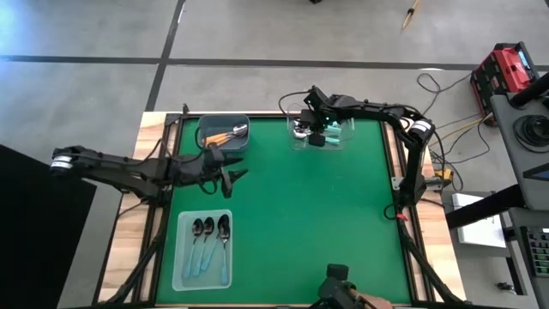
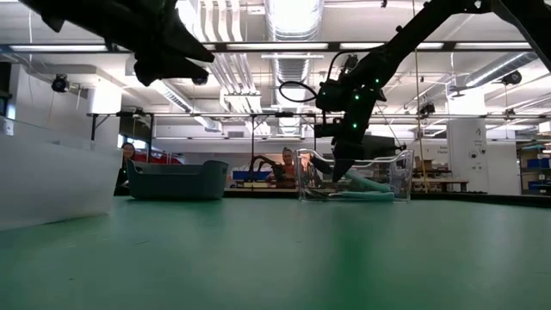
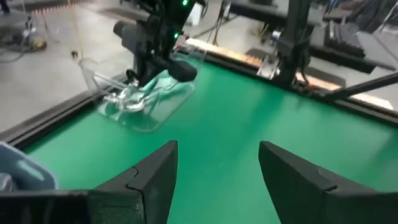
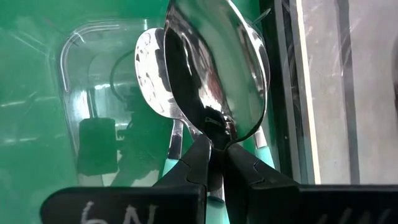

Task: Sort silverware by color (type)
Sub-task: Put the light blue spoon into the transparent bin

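Right now the right gripper (image 4: 214, 155) hangs over the clear bin (image 1: 343, 137) at the mat's twelve-to-one o'clock edge, fingers pinched on the neck of a teal-handled spoon (image 4: 214, 68), whose bowl stands above other teal spoons (image 4: 152, 81) lying in the bin. To finish well, I would lower until the handle is near the bin floor, line it up with those already there, then release (a drop from height could bounce it out). The left gripper (image 3: 214, 171) waits with fingers spread near the mat's nine o'clock edge, just beside the dark bin (image 1: 225, 134) of orange-handled spoons (image 1: 225, 135) at eleven. Four light-blue-handled spoons (image 1: 210, 232) lie in the tray (image 1: 182, 266) at seven o'clock.
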